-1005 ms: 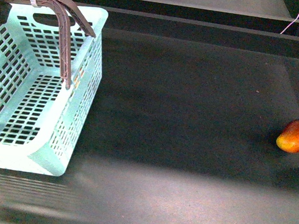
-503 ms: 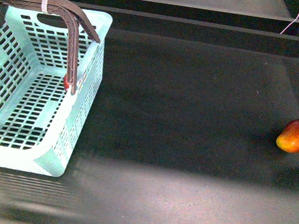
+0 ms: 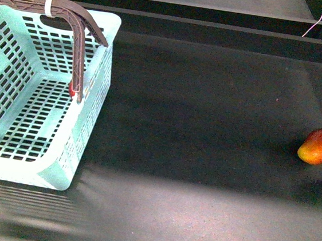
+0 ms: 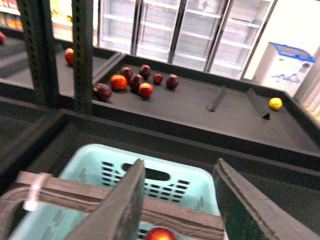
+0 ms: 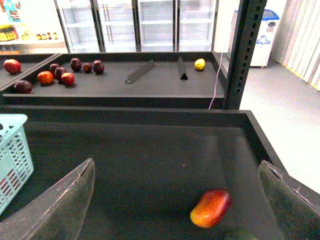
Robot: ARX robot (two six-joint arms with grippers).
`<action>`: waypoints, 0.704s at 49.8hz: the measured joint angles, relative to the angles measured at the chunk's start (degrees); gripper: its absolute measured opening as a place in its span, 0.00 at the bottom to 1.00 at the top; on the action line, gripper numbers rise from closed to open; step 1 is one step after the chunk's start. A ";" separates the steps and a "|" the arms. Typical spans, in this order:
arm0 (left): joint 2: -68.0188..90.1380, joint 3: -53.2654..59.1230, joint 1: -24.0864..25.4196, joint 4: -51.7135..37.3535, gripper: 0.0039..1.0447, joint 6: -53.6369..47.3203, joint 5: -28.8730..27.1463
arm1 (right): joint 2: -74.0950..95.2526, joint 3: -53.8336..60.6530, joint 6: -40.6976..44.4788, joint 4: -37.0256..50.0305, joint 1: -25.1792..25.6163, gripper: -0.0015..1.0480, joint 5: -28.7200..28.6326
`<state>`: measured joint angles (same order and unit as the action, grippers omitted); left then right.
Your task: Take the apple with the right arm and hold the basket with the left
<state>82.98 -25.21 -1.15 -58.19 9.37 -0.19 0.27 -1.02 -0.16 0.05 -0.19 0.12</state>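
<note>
basket (image 3: 36, 101): one, two brown handles (image 3: 73, 19) | mango-like fruit (image 3: 318, 146): one on counter (image 3: 206, 131) | left pincer (image 4: 175, 205): partly open, empty, above handles | right pincer (image 5: 175, 200): wide open, empty

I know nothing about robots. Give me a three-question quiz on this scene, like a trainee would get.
1. In the front view, on which side does the basket stand?
2. The right end effector is: A) shut on a fruit, B) open and empty, C) out of view.
3. True or false: the elongated red-yellow fruit lies outside the basket.

Key: 1) left; 2) B; 3) true.
</note>
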 joint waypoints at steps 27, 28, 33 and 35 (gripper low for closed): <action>-22.16 20.83 1.05 2.93 0.03 -8.55 0.22 | 0.00 0.02 -0.02 -0.02 0.00 0.92 0.00; -22.38 20.87 1.05 3.08 0.03 -8.55 0.22 | 0.00 0.00 -0.02 -0.02 0.00 0.92 0.00; -28.96 22.27 1.05 7.76 0.03 -8.57 0.20 | 0.00 0.02 -0.02 -0.02 0.00 0.92 0.00; -31.21 22.71 1.05 9.66 0.03 -8.57 0.20 | 0.00 0.00 -0.02 -0.02 0.00 0.92 0.00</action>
<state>51.77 -2.50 -0.10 -48.53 0.80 0.01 0.27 -1.02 -0.19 0.03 -0.19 0.12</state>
